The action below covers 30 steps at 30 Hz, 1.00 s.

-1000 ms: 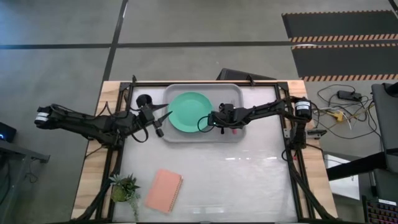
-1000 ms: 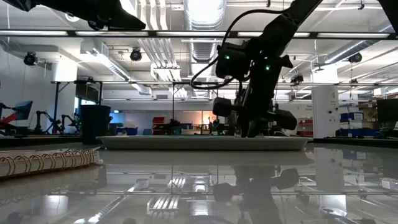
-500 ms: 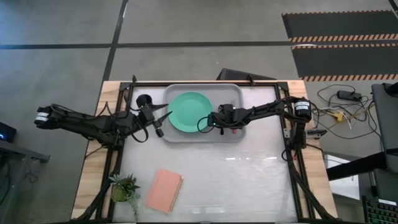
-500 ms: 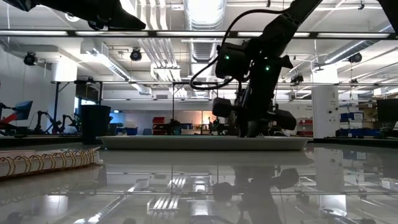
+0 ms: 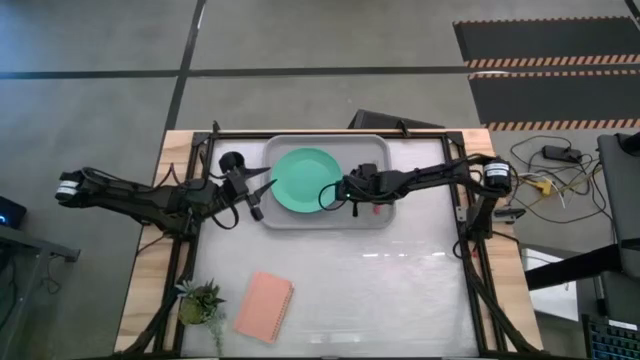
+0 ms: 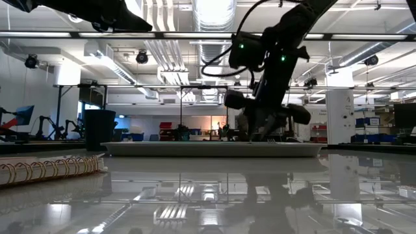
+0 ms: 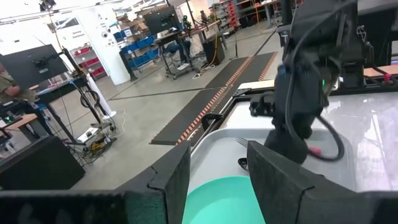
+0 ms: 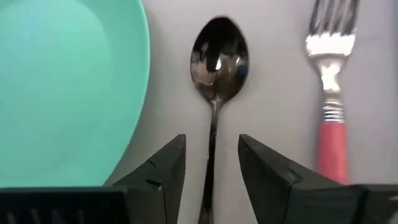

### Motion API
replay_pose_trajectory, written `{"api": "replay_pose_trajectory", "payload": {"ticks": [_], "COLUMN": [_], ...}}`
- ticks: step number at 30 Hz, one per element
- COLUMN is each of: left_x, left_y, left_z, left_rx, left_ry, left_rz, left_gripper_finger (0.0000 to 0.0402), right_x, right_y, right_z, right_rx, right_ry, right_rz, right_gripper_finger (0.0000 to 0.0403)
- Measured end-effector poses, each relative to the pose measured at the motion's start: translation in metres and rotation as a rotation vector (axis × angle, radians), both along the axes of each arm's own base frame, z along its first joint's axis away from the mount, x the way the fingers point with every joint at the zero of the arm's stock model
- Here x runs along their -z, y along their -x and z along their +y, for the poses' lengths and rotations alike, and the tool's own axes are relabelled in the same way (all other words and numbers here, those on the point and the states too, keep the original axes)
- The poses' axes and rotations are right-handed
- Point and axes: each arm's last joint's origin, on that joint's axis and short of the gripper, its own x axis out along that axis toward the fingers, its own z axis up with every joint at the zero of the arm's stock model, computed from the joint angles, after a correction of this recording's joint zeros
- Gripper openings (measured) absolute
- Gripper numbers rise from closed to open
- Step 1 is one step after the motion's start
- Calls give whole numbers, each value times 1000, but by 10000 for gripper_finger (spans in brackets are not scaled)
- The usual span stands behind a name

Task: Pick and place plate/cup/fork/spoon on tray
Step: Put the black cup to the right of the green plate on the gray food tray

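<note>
The mint-green plate (image 5: pixel 305 180) lies flat in the light-grey tray (image 5: pixel 375 145). Beside it the black spoon (image 8: pixel 214 68) and the red-handled fork (image 8: pixel 329 93) lie flat on the tray floor, side by side. My right gripper (image 8: pixel 211 168) hovers open over the spoon's handle, one finger on either side, touching nothing. It also shows in the high view (image 5: pixel 352 195). My left gripper (image 5: pixel 262 190) is open at the tray's left rim, with the plate (image 7: pixel 224 199) just ahead of it. The dark cup (image 5: pixel 231 159) stands on the table left of the tray.
A salmon-pink spiral pad (image 5: pixel 264 307) and a small potted plant (image 5: pixel 200 300) sit near the table's front left. Bare table lies in front of the tray and to its right. The table's dark frame rails (image 5: pixel 470 230) run along both sides.
My right gripper has parted its fingers and risen a little above the tray, leaving the spoon lying next to the fork. My left gripper has kept still.
</note>
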Motion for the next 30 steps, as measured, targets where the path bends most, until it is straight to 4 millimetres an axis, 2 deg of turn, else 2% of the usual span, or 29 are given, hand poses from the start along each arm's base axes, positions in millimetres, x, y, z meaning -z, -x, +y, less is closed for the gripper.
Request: {"api": "replay_pose_trajectory", "payload": {"ticks": [4,8,16,19,25,30], "left_x": [0,0,2,5,7,16], "left_y": [0,0,0,0,3,1], "left_z": [0,0,0,0,4,5], "left_rx": [0,0,-1,-21,-182,-259], "left_ry": [0,0,9,35,96,167], "left_rz": [0,1,-1,-10,-41,-42], "left_gripper_finger": [141,141,141,141,141,130], "right_x": [-19,-41,-70,-76,-76,-69], "right_y": [5,9,15,19,34,56], "right_z": [1,9,47,68,109,131], "right_rx": [-58,-195,-518,-640,-865,-914], "right_ry": [27,83,194,229,288,378], "right_rz": [-13,-15,11,19,52,90], "right_gripper_finger": [141,131,87,65,30,12]}}
